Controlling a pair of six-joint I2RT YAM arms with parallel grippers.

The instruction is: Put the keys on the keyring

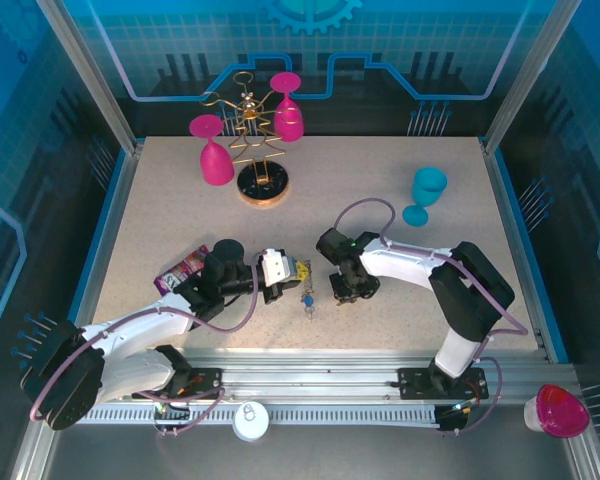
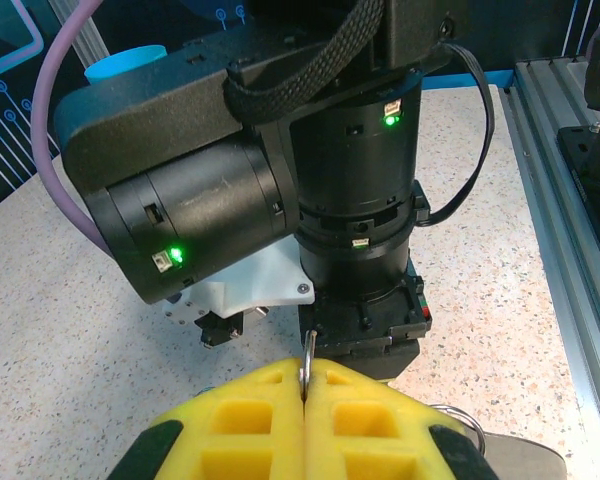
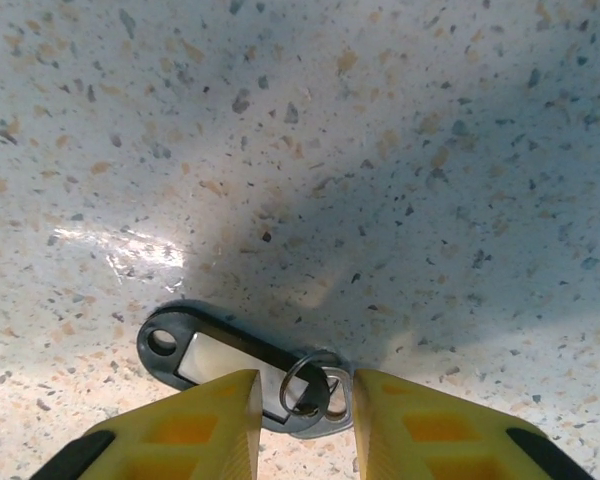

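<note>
**Top view:** your left gripper (image 1: 298,270) and right gripper (image 1: 345,290) sit tip to tip, very near each other. The blue key (image 1: 307,299) hangs between them, from the left gripper's tip. Count here: two arms, two grippers, one blue key, one gold rack (image 1: 255,150) with two pink glasses (image 1: 215,155) on it, and one teal glass (image 1: 427,192) well beyond the right gripper. There is so little room between the arms that they could bump if one of them swings.

**Left wrist view:** the left gripper (image 2: 306,375) has its yellow fingers pressed together on a thin grey wire. That wire looks like the keyring (image 2: 306,352), and you can count one. The right arm (image 2: 350,180) stands just ahead of the fingers. The wire is thin and smooth, so it could slide or turn in the pinch if a key pushes on it.

**Right wrist view:** the right gripper (image 3: 305,400) has its fingers apart and squeezes nothing. The black key tag with a white label lies flat on the table. One end is between the fingers and the other end pokes out ahead of them. One small ring (image 3: 302,385) is looped on it. Count one key tag and one small ring. The tag lies so flat that closing fingers may scrape the table, or shove the tag away and not lift it
</note>
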